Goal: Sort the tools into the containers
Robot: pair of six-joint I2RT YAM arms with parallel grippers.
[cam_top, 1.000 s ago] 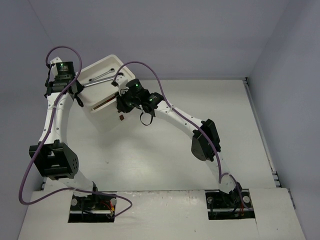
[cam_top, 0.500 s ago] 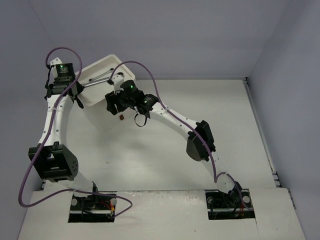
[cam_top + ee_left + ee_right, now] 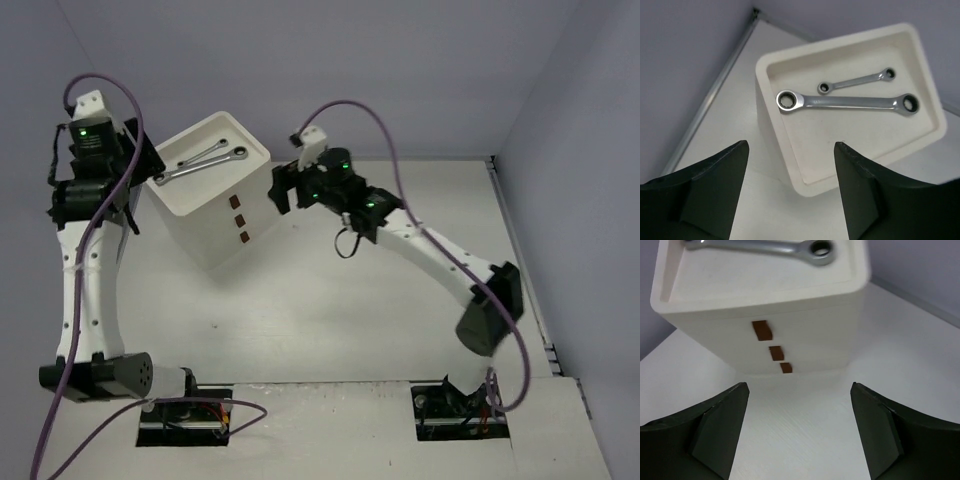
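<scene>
Both claws stand wide apart, empty, touching nothing. The left gripper (image 3: 789, 162) hovers above the white drawer box (image 3: 222, 228), which sits toward the table's (image 3: 330, 310) far left corner. Two silver ratchet wrenches (image 3: 847, 102) lie in its top tray (image 3: 850, 136). The right gripper (image 3: 797, 392) faces the box's shut drawers (image 3: 805, 325).

Drawer box at the table's 11 o'clock, wrenches on top.
The drawer box (image 3: 215, 225) stands on the table (image 3: 400, 320). Its top tray (image 3: 830, 44) holds the long wrench (image 3: 847, 102), with the short wrench (image 3: 856, 81) just beside it at 11 o'clock. Three handle tabs (image 3: 776, 353) are stacked on the box's 5 o'clock face.
</scene>
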